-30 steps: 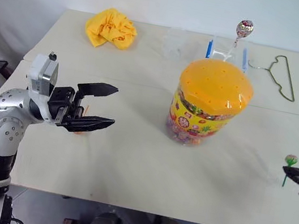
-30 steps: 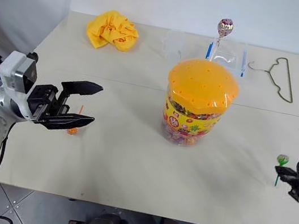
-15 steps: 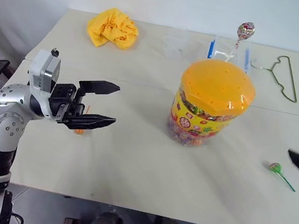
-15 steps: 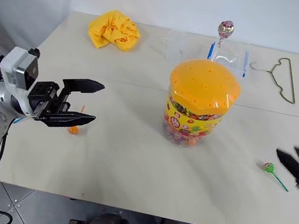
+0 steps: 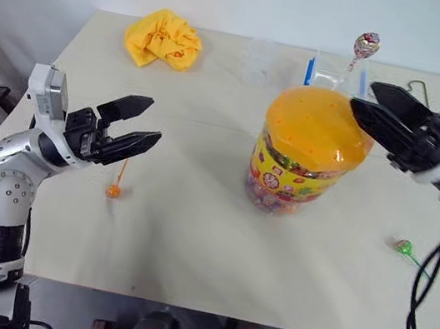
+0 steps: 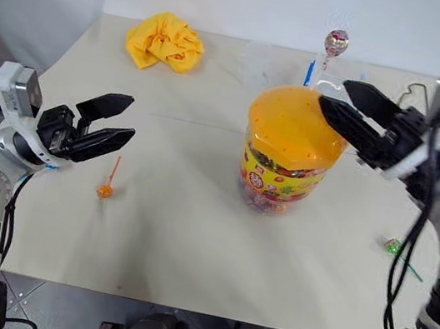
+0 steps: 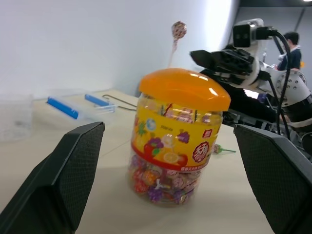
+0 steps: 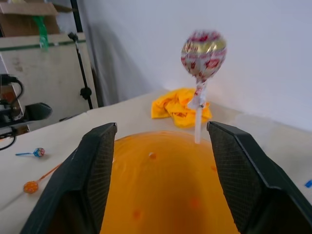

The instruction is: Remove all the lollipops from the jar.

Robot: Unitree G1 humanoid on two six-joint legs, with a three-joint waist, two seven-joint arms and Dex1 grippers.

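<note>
Now your right gripper (image 5: 374, 109) hung over the domed orange lid of the big clear plastic jar (image 5: 306, 154) with the yellow label, its 2 black fingers spread apart and holding nothing. The jar stood upright near the middle of the pale table (image 5: 191, 236), sweets visible through its wall. 1 pale red-patterned wrapped lollipop (image 5: 365, 45) stood on its white stick up from the lid's far side; in the right wrist view it sat between the 2 fingers, just past their tips.

Your left gripper (image 5: 136, 123) hovered above the table well left of the jar, fingers wide apart, empty, pointed at the jar. Beneath it an orange lollipop (image 5: 113, 191) lay on the table. A green lollipop (image 5: 403, 246) lay on the table right of the jar.

At the far edge you had a crumpled yellow cloth (image 5: 163, 38), a small clear container with blue clips (image 5: 334, 72) behind the jar, and a thin green wire hanger (image 6: 414, 87).
</note>
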